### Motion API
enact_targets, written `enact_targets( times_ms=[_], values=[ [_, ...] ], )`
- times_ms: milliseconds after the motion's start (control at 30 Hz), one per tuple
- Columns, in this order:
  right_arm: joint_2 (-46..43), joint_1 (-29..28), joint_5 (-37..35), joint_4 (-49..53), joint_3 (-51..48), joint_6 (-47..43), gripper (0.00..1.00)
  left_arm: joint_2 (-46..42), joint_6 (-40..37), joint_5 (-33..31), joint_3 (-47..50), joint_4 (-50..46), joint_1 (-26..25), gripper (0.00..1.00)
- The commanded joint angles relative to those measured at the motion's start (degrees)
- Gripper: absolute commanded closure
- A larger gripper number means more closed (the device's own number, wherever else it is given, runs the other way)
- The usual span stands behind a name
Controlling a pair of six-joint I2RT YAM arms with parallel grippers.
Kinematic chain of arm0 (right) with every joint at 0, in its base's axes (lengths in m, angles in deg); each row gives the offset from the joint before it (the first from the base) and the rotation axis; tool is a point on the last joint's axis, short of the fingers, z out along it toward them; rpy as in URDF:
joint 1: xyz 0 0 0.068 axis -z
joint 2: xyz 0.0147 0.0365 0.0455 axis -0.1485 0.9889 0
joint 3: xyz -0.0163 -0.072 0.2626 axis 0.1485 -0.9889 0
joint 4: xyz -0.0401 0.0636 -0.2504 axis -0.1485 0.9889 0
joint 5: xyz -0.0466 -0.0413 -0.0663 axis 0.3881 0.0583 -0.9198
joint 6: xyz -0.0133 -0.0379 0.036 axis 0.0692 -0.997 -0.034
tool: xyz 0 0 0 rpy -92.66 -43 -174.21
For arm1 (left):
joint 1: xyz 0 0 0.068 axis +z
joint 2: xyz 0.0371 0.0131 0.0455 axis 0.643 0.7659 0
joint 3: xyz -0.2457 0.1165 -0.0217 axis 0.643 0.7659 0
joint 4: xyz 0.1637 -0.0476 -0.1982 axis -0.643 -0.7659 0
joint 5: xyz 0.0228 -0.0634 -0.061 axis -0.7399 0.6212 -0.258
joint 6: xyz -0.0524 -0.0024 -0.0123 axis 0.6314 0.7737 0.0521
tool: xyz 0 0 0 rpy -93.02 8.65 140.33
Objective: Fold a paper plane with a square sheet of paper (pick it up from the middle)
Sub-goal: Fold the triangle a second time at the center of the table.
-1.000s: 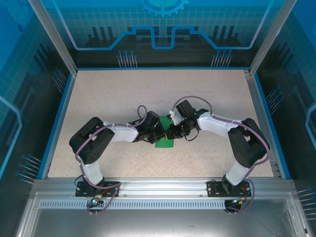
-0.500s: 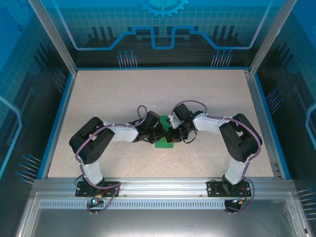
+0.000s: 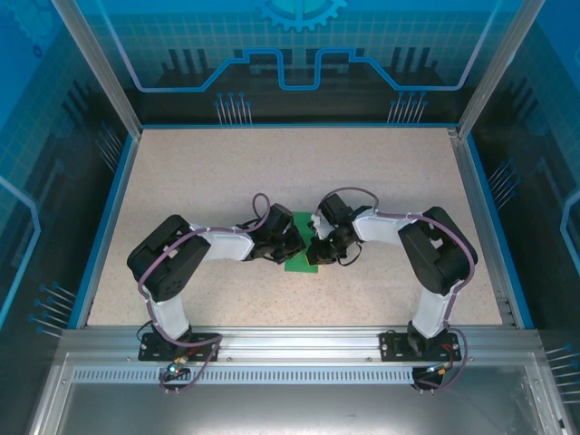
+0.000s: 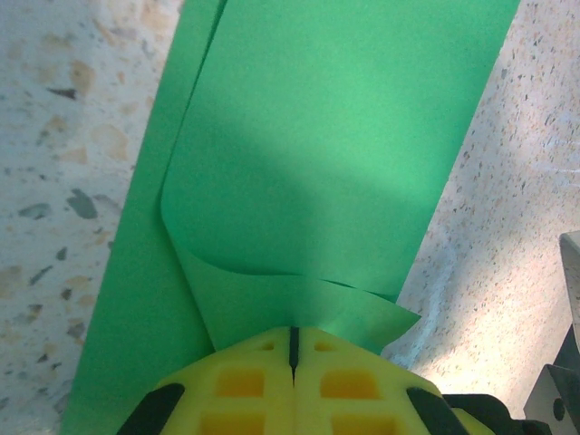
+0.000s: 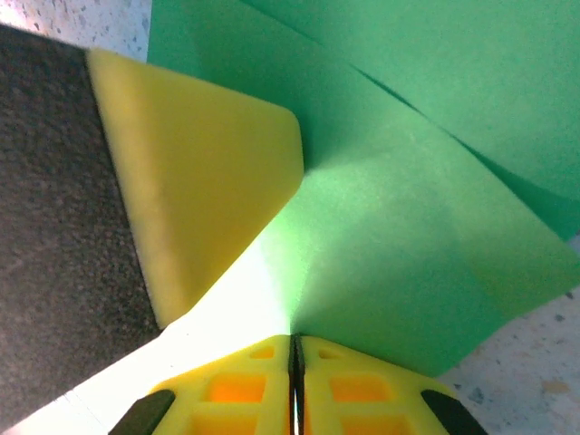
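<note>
The square sheet of paper (image 3: 298, 264), bright green and partly folded, lies mid-table between both grippers. In the left wrist view a curled flap of the paper (image 4: 299, 304) rises from the flat layers into my left gripper (image 4: 293, 331), whose yellow jaws are shut on it. My right gripper (image 5: 294, 338) is slightly open over another raised fold of the paper (image 5: 426, 245). One fingertip of the left gripper (image 5: 204, 163) rests on the sheet just beside it. From above, the left gripper (image 3: 293, 243) and right gripper (image 3: 319, 251) almost touch and hide most of the sheet.
The speckled beige tabletop (image 3: 227, 172) has a blue rim (image 3: 107, 222) and clear walls on aluminium posts around it. An aluminium rail (image 3: 299, 340) carrying both arm bases runs along the near edge. Open tabletop lies behind and to either side.
The right arm has drawn in leftward, its elbow closer to the middle, and its gripper has slid a little left and down over the paper. The left arm has stayed put.
</note>
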Motion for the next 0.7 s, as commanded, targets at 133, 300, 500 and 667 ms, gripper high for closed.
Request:
enact_targets(
  times_ms=[133,300,500,667],
  values=[
    [-4.53,-0.06,-0.22,5.05,-0.86,-1.36,0.89,1.34,-1.01,-1.04,0.90,-6.29,-0.46,1.00],
    [-6.47,-1.93,2.56,5.06,-0.16,-1.17,0.87,1.33,-1.01,-1.04,0.86,-6.18,-0.43,1.00],
    [-3.84,-2.54,-1.20,4.79,-1.01,-0.06,0.88,1.24,-0.99,-0.95,0.67,-6.23,-0.43,1.00],
    [-1.44,-1.08,-2.81,4.04,-3.19,-0.30,0.89,1.08,-1.24,-0.97,0.65,-6.48,-0.45,1.00]
  ],
)
